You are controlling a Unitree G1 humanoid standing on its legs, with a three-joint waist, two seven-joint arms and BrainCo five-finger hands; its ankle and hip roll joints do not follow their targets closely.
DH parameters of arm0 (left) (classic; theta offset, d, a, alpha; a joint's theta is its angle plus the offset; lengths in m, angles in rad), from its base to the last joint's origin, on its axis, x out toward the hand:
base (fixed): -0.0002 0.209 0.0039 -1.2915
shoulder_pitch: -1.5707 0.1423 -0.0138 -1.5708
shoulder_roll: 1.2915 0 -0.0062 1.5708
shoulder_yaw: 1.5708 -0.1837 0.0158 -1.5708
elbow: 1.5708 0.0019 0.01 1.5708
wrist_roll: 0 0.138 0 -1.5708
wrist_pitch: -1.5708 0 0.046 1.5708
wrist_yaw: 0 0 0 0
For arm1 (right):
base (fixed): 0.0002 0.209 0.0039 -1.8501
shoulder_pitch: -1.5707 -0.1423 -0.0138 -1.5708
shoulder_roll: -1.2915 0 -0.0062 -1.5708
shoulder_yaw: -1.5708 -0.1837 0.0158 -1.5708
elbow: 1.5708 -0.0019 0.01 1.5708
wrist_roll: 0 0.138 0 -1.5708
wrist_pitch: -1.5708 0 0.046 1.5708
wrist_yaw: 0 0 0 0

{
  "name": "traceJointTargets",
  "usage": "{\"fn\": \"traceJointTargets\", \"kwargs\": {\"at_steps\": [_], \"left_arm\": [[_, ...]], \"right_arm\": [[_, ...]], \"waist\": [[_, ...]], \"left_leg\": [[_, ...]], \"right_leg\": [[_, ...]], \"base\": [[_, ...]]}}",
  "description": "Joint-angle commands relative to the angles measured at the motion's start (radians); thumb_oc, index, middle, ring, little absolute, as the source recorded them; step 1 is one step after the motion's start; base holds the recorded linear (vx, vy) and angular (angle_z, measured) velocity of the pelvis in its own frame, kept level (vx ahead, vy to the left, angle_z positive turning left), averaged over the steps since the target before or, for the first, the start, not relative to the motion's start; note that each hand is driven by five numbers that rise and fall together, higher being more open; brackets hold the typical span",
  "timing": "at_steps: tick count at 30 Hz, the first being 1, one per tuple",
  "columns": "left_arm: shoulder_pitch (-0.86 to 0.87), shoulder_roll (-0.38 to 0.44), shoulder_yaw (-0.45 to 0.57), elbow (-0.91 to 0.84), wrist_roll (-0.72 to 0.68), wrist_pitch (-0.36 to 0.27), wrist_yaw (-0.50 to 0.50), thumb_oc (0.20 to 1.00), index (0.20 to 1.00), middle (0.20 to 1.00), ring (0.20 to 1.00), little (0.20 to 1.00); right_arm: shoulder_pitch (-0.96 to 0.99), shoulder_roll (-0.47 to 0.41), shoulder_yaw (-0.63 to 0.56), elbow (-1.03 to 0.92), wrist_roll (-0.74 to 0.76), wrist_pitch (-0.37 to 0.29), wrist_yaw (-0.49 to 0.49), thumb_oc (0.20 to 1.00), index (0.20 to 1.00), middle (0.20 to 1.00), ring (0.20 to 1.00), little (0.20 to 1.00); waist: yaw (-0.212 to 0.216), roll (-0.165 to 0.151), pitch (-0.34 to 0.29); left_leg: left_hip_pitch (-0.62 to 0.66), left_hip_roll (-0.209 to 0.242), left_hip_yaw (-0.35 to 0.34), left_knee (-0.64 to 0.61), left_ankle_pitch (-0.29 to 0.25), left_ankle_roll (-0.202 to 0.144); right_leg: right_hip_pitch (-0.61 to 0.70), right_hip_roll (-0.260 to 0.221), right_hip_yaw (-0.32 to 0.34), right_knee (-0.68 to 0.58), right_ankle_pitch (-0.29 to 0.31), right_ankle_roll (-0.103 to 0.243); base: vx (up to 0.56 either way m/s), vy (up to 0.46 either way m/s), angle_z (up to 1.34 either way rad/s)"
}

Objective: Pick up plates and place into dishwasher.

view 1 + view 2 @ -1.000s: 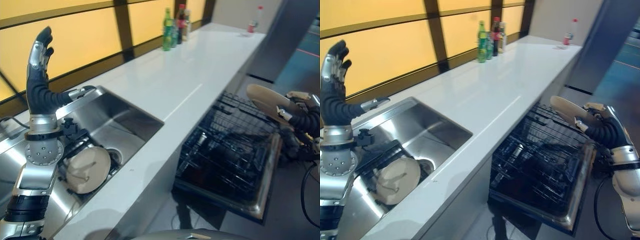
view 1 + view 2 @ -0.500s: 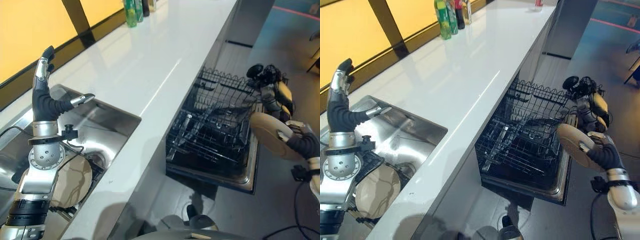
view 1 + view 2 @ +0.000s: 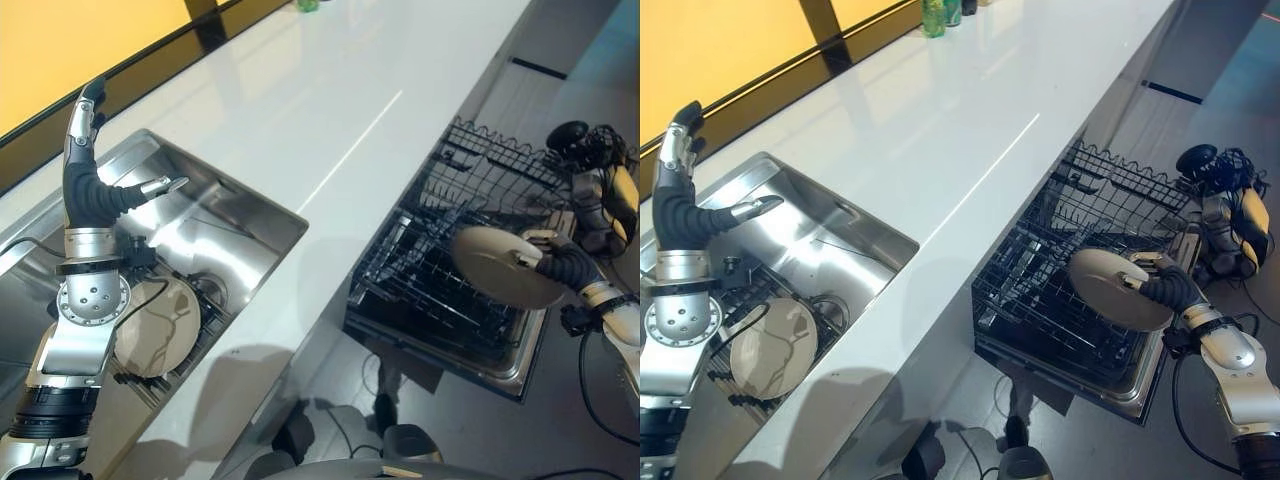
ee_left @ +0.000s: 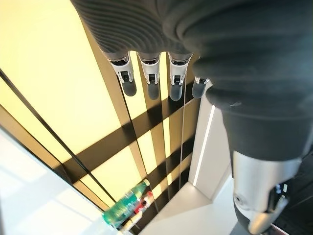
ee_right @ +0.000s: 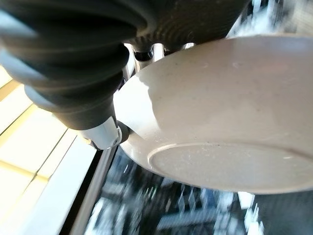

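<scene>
My right hand (image 3: 566,265) is shut on the rim of a cream plate (image 3: 497,266), thumb on its face, holding it on edge over the front right part of the pulled-out dishwasher rack (image 3: 440,262). Its wrist view has the plate's underside (image 5: 230,122) close up, the fingers curled behind the rim. A second cream plate (image 3: 155,327) lies on a dark rack in the steel sink (image 3: 235,228) at the left. My left hand (image 3: 88,180) is raised above the sink, fingers straight (image 4: 151,81), holding nothing.
A long white counter (image 3: 330,90) runs between sink and dishwasher. A yellow wall with dark bars stands behind it, with bottles (image 3: 933,15) at the far end. A dark and yellow device (image 3: 600,190) sits on the floor beyond the dishwasher door (image 3: 520,355).
The camera has shifted. My right hand has carried the plate from beside the open door inward, over the rack's front right part. The left hand stays raised over the sink.
</scene>
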Motion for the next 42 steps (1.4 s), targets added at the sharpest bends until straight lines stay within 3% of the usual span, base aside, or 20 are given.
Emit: {"fn": "traceJointTargets", "kwargs": {"at_steps": [1,10,16,27,30,41,42], "left_arm": [[-0.061,0.058,-0.037,0.042,-0.018,-0.037,-0.011,1.0,1.0,1.0,1.0,1.0],[-0.028,0.067,-0.025,0.06,-0.037,-0.054,-0.048,1.0,1.0,1.0,1.0,1.0],[-0.082,0.083,-0.069,0.084,-0.024,-0.061,-0.011,1.0,1.0,1.0,1.0,1.0],[-0.232,0.075,-0.168,0.118,0.03,-0.062,0.144,1.0,1.0,1.0,1.0,1.0],[-0.276,0.076,-0.194,0.111,0.032,-0.052,0.163,1.0,1.0,1.0,1.0,1.0],[-0.308,0.094,-0.17,0.094,0.006,-0.022,0.122,1.0,1.0,1.0,1.0,1.0],[-0.303,0.093,-0.166,0.09,0.007,-0.021,0.119,1.0,1.0,1.0,1.0,1.0]], "right_arm": [[-0.085,-0.077,0.033,0.076,0.179,-0.093,0.127,0.2,0.2,0.2,0.2,0.2],[-0.063,-0.074,0.075,0.155,0.154,-0.045,0.222,0.2,0.2,0.2,0.2,0.2],[-0.067,-0.065,0.163,0.214,0.14,-0.057,0.231,0.2,0.2,0.2,0.2,0.2],[-0.207,-0.013,0.383,0.278,0.017,-0.051,0.186,0.2,0.2,0.2,0.2,0.2],[-0.256,0.005,0.428,0.361,0.032,-0.085,0.187,0.2,0.2,0.2,0.2,0.2],[-0.22,0.019,0.398,0.361,-0.022,-0.108,0.071,0.2,0.2,0.2,0.2,0.2],[-0.212,0.02,0.391,0.357,-0.025,-0.107,0.061,0.294,0.294,0.294,0.294,0.294]], "waist": [[0.036,-0.023,-0.068],[0.05,-0.031,-0.07],[0.043,-0.019,-0.02],[0.022,0.04,0.115],[0.027,0.054,0.136],[0.032,0.036,0.121],[0.033,0.034,0.118]], "left_leg": [[-0.079,0.048,-0.054,0.09,-0.016,-0.01],[-0.07,0.083,-0.043,0.105,-0.003,-0.029],[-0.103,0.087,-0.051,0.123,0.004,-0.03],[-0.213,0.064,-0.08,0.125,0.034,-0.029],[-0.225,0.056,-0.081,0.118,0.039,-0.025],[-0.206,0.05,-0.074,0.09,0.043,-0.023],[-0.2,0.05,-0.073,0.087,0.042,-0.022]], "right_leg": [[-0.048,0.034,-0.049,0.091,-0.056,-0.009],[-0.031,0.034,-0.075,0.093,-0.057,-0.009],[-0.061,0.03,-0.067,0.114,-0.058,-0.012],[-0.18,0.006,-0.046,0.136,-0.045,-0.02],[-0.192,-0.003,-0.05,0.128,-0.037,-0.02],[-0.168,0.005,-0.061,0.102,-0.028,-0.013],[-0.162,0.006,-0.062,0.1,-0.029,-0.013]], "base": [[0.09,-0.114,0.05],[0.07,-0.065,0.01],[-0.07,-0.031,-0.07],[-0.18,0.039,-0.01],[-0.14,0.05,0.01],[-0.06,-0.016,0.03],[0.0,-0.016,0.07]]}}
